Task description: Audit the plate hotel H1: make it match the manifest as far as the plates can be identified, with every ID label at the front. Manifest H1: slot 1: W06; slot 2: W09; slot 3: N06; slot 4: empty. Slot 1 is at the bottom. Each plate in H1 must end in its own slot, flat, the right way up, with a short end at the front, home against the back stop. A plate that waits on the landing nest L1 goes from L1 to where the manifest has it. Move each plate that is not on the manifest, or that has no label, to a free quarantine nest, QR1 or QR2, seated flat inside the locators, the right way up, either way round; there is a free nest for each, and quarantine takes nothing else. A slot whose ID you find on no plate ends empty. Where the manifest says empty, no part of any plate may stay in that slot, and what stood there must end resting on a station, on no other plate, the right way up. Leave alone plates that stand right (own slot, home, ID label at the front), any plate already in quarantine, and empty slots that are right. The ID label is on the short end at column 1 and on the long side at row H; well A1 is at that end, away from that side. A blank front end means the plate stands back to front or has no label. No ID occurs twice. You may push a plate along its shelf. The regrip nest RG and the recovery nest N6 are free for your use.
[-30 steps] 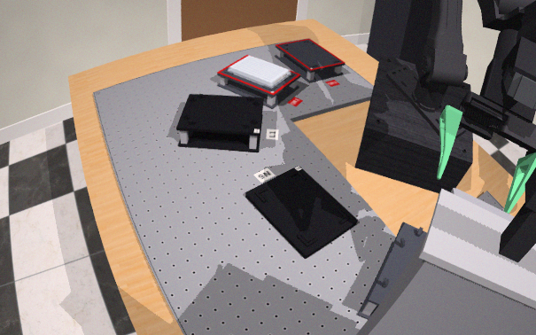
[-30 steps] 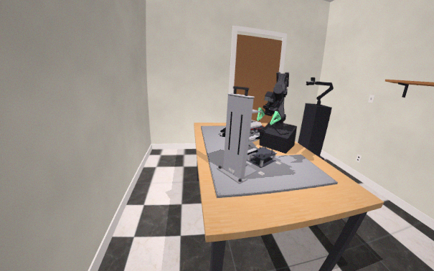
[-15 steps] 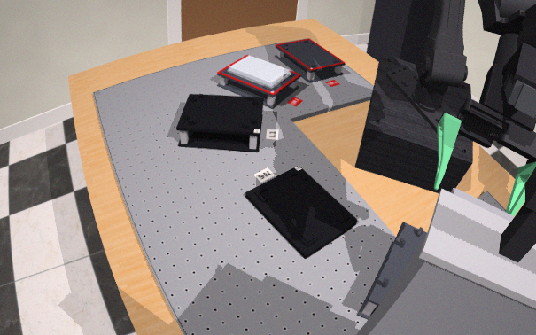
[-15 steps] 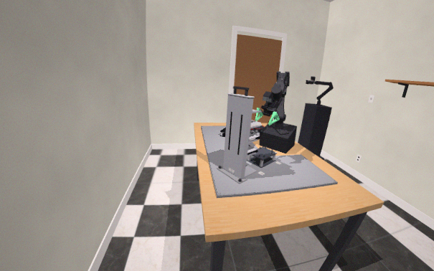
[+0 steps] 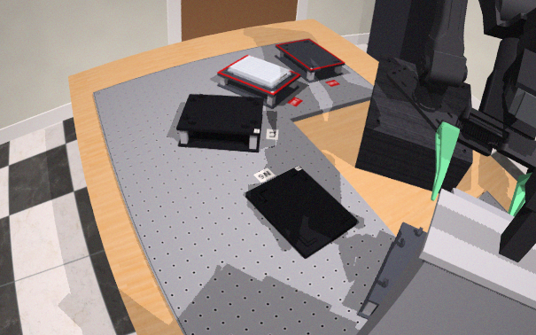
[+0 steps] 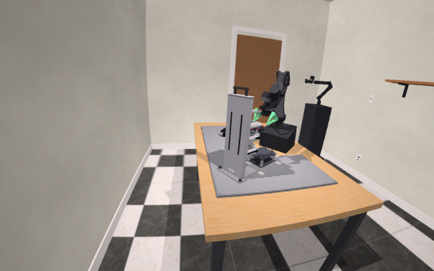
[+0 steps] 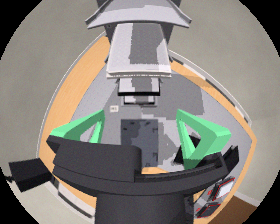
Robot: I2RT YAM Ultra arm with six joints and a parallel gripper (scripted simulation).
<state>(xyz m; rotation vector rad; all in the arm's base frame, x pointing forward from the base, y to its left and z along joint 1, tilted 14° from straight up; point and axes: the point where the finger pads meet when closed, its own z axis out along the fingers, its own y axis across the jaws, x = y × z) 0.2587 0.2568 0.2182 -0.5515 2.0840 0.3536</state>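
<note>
Gripper (image 5: 479, 170) fully spread, nothing between the green fingers (image 5: 444, 157); it hangs in front of the plate hotel (image 6: 239, 136), which stands near the bench's left edge in the exterior view. Wide stance reads as readiness to straddle a plate's sides. Wrist view looks down the hotel's front; what sits in the slots I cannot tell. One white plate (image 5: 259, 72) already rests in a red-rimmed quarantine nest (image 5: 236, 81) toward the far edge by the door, its neighbouring quarantine nest (image 5: 310, 54) bare, presumably kept free for another reject. The black regrip stand (image 5: 220, 116) and the flat nest marked N6 (image 5: 299, 210) carry nothing visible.
</note>
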